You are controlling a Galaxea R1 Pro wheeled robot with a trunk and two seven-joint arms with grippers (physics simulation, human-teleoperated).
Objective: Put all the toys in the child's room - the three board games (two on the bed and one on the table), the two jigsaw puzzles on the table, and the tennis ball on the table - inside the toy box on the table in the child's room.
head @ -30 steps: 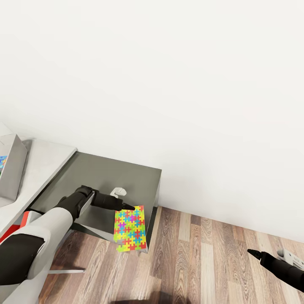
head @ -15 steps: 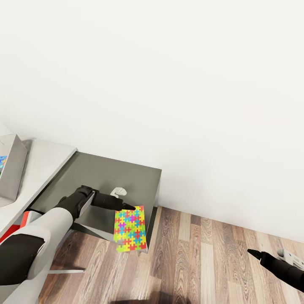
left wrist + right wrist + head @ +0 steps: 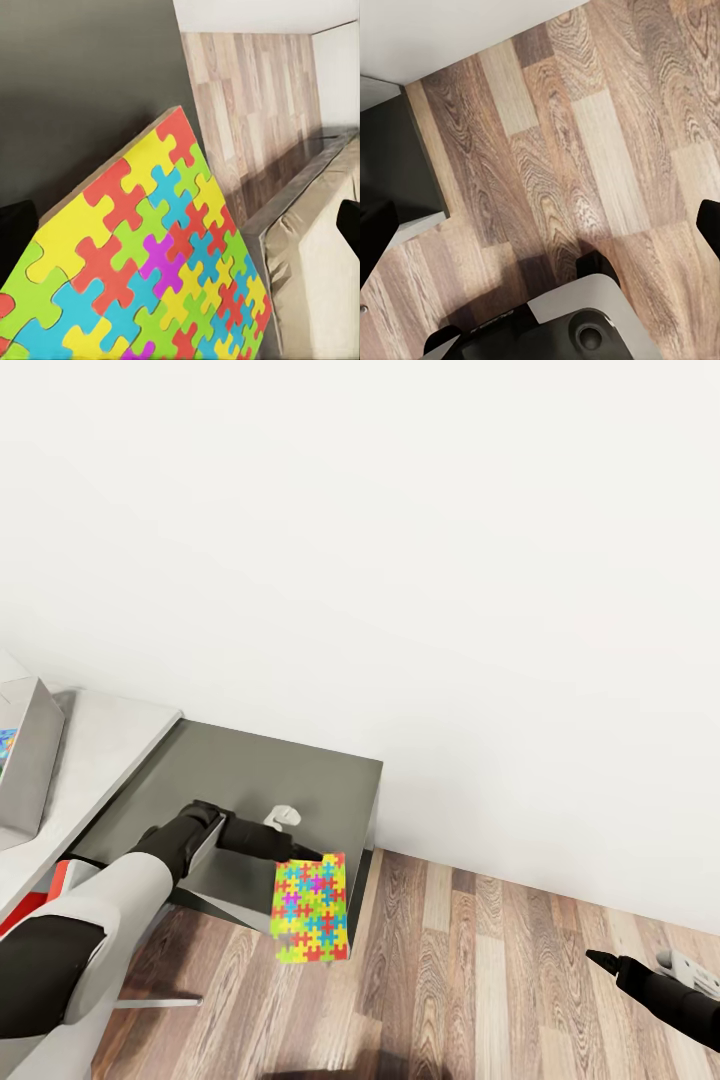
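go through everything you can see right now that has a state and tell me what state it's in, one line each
Colourful jigsaw puzzle box: not held, tilted, hanging past the table's corner over the floor.
Left gripper: open by the puzzle box.
Right gripper: low over the wooden floor, holding nothing; open or shut cannot be told.
Dark grey table: upright against the wall.
Grey toy box: standing on the light table at the picture's left edge.

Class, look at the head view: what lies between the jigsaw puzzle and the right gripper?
Only bare wooden floor lies between the puzzle and the right gripper, as the head view shows.
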